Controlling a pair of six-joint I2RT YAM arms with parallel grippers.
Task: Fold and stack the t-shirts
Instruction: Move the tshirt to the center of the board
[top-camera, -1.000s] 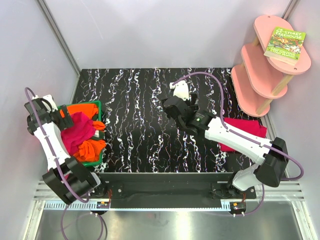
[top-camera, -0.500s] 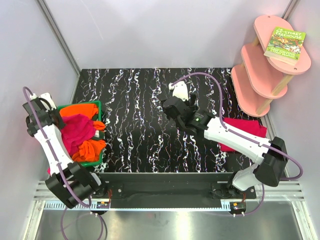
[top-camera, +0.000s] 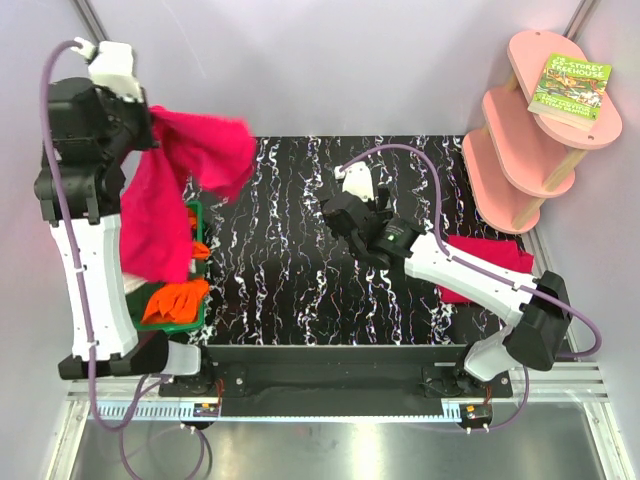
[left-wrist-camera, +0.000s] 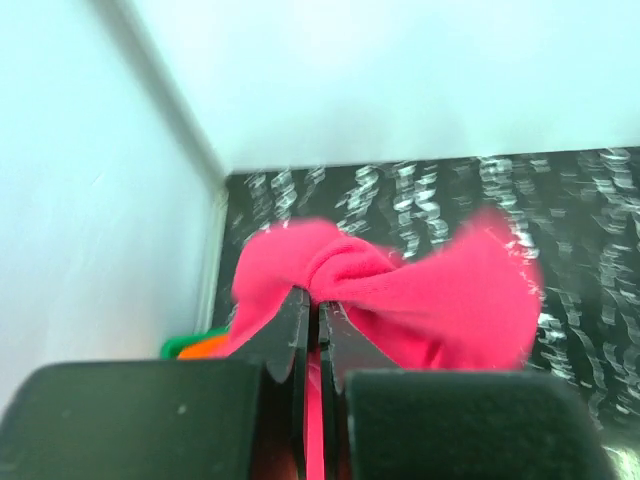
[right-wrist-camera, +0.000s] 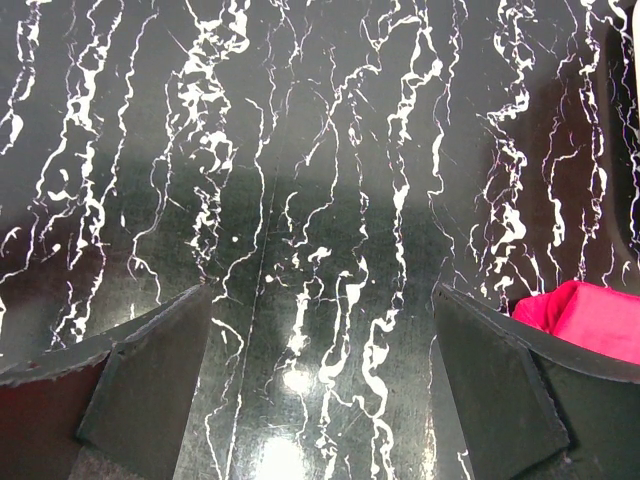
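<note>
My left gripper (top-camera: 150, 125) is raised high above the table's left side, shut on a crimson-pink t-shirt (top-camera: 160, 215) that hangs bunched from it over the tray. In the left wrist view its jaws (left-wrist-camera: 312, 300) pinch a fold of that t-shirt (left-wrist-camera: 430, 300). Orange t-shirts (top-camera: 175, 298) lie crumpled in the green tray (top-camera: 197, 212). Another crimson-pink t-shirt (top-camera: 490, 262) lies folded flat on the table's right side, and its corner (right-wrist-camera: 590, 325) shows in the right wrist view. Over the table's middle my right gripper (top-camera: 345, 215) is open, with only tabletop between its fingers (right-wrist-camera: 320, 300).
A pink three-tier shelf (top-camera: 530, 150) stands at the back right with a green book (top-camera: 570, 85) on its top tier. White walls close in the left side and the back. The black marbled table (top-camera: 280, 250) lies between tray and folded shirt.
My left gripper shut on the crimson-pink t-shirt in the tray and rose sharply, lifting it so it now hangs in the air. The right arm barely moved.
</note>
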